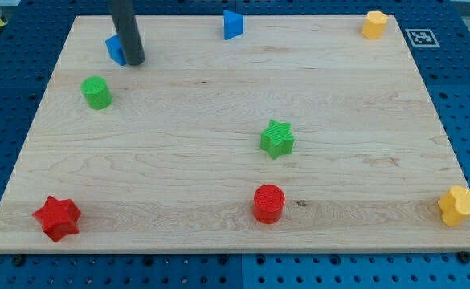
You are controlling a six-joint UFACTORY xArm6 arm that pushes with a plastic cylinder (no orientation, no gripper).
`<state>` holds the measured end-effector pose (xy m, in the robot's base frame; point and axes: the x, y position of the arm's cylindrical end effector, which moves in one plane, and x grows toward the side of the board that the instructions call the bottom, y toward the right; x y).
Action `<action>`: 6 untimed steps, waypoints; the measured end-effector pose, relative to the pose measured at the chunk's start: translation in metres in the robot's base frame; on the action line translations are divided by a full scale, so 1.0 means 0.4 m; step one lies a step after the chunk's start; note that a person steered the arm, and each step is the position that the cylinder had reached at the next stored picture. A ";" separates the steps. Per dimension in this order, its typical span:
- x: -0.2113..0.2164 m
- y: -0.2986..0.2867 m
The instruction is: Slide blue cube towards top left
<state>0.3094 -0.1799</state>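
Observation:
The blue cube (115, 50) sits near the board's top left, partly hidden behind the dark rod. My tip (134, 62) rests on the board right against the cube's right side. A second blue block (232, 25), of an angular shape, stands at the top edge near the middle.
On the wooden board (218, 201) there are also a green cylinder (96, 92) at the left, a green star (277, 138) in the middle, a red cylinder (268, 203) at the bottom middle, a red star (57, 217) at the bottom left, a yellow block (373, 24) at the top right and another yellow block (458, 205) at the bottom right.

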 end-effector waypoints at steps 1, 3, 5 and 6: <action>0.000 -0.028; -0.048 -0.093; -0.104 -0.140; -0.124 -0.157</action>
<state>0.2599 -0.2425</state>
